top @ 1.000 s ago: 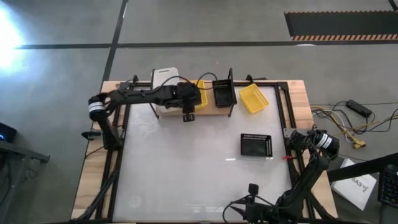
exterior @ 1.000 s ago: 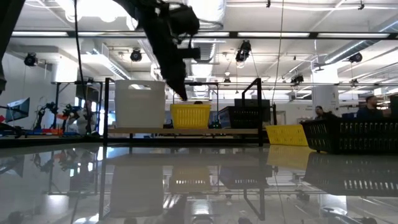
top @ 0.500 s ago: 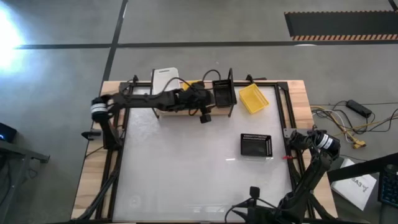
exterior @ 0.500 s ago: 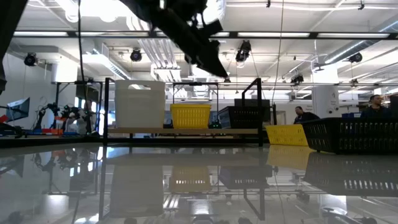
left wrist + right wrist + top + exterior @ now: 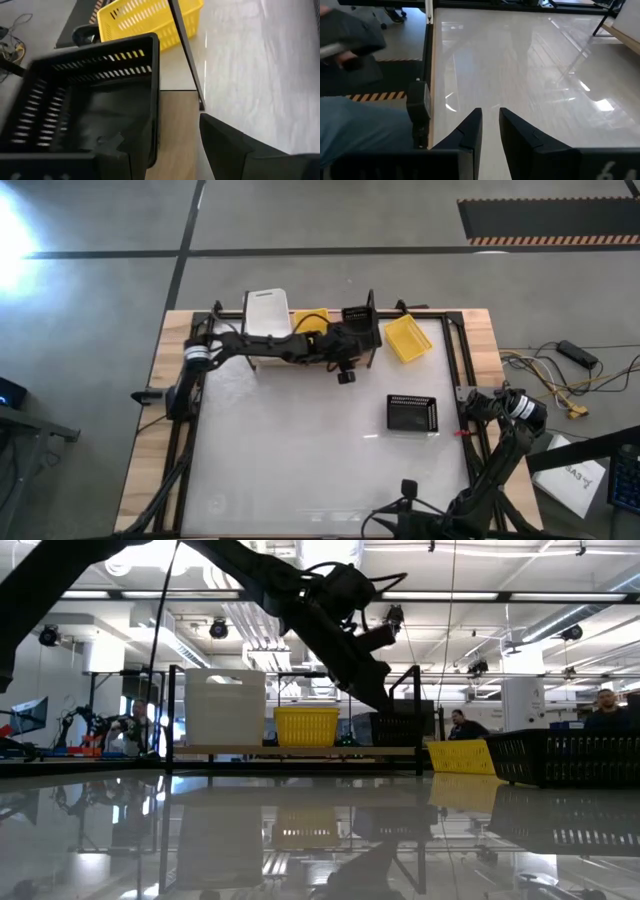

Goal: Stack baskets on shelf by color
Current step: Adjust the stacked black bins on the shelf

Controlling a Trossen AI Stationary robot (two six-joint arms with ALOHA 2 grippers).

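Observation:
The wooden shelf (image 5: 285, 360) at the far edge carries a white basket (image 5: 267, 312), a yellow basket (image 5: 308, 320) and a black basket (image 5: 361, 322), each resting on its bottom. A second yellow basket (image 5: 407, 338) lies on the table to the right of the shelf, and a second black basket (image 5: 412, 413) lies further toward the near edge. My left gripper (image 5: 160, 127) is open at the shelf's black basket (image 5: 85, 105), with that basket's near corner between its fingers; no touch shows. My right gripper (image 5: 490, 127) hovers near the table's front edge, narrowly open and empty.
The shelf's black wire upright (image 5: 185, 55) stands just beside the black basket. The table's black frame rails (image 5: 455, 360) run along its edges. A person's blue cloth (image 5: 360, 130) shows beyond the table edge in the right wrist view. Bare tabletop (image 5: 290, 450) spreads across the middle.
My left gripper has swung along the shelf toward the table's right edge, from the yellow basket to the black basket. It has sunk and tipped up on the way. The baskets have kept their places.

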